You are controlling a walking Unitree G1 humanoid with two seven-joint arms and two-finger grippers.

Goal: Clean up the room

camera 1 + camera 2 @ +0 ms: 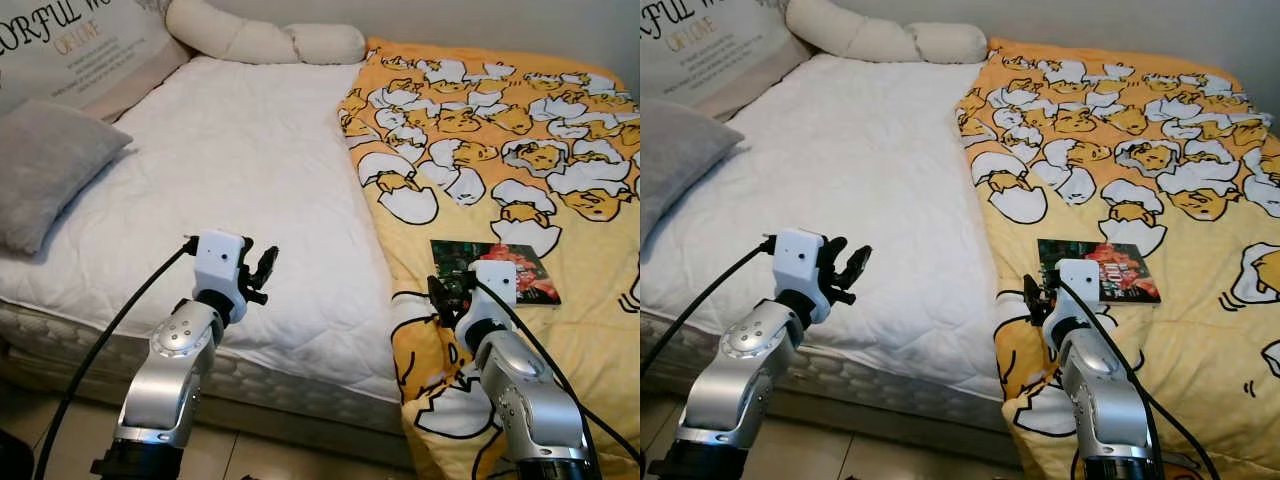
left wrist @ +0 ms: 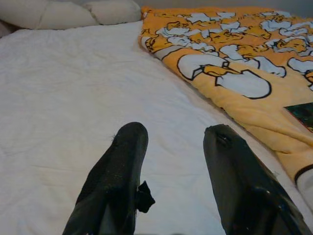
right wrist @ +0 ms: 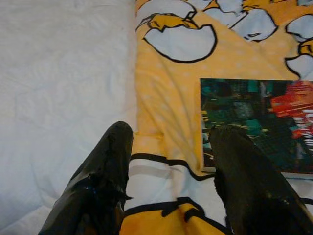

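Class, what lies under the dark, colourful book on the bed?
The dark, colourful book lies flat on the yellow cartoon-print blanket. The blanket hides whatever is beneath it there.

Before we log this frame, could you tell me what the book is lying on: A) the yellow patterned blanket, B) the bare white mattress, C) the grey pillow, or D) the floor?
A: the book lies flat on the yellow blanket, just ahead of the open right gripper.

Head stereo pair looks down from the bedside across the white quilted mattress [image 1: 250, 180]; both wrist cameras skim low, sharing the yellow cartoon-egg blanket [image 2: 234, 54].
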